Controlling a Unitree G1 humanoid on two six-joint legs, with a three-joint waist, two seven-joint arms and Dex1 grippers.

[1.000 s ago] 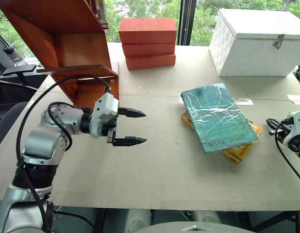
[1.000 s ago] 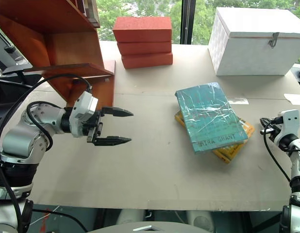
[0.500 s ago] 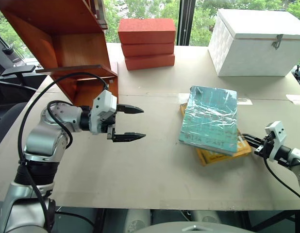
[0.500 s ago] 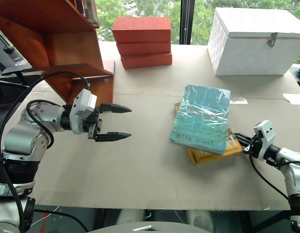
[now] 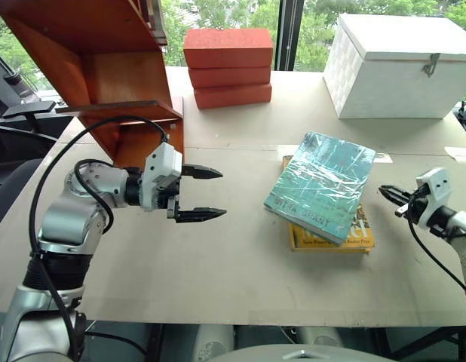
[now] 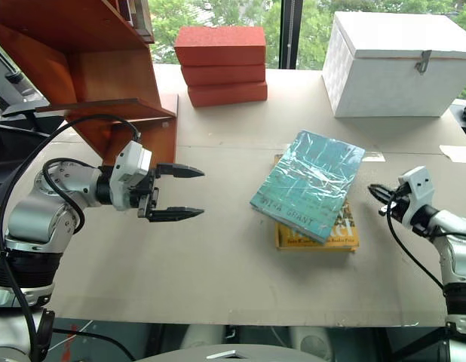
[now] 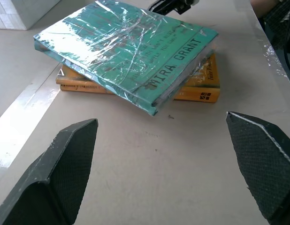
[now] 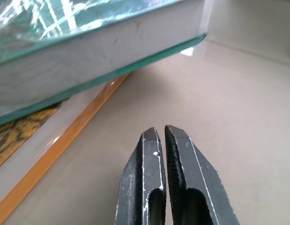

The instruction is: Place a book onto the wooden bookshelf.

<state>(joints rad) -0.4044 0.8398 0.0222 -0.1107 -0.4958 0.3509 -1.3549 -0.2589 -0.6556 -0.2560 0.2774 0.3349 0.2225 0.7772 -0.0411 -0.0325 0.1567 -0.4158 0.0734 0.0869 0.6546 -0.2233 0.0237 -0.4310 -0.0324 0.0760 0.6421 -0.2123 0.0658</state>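
2 books (image 5: 321, 188), 3 bricks (image 5: 228, 68)

A: What's cut off or covered?

B: The wooden bookshelf (image 5: 105, 68) runs out past the top and left edges at the upper left, so its upper shelves are lost. The white box (image 5: 403, 64) is clipped at the top right. The book (image 5: 321, 185) covers most of the yellow book (image 5: 346, 237) under it, mid-right.

A: Any print too small?

B: The yellow book's spine lettering (image 7: 201, 96) is too small to read
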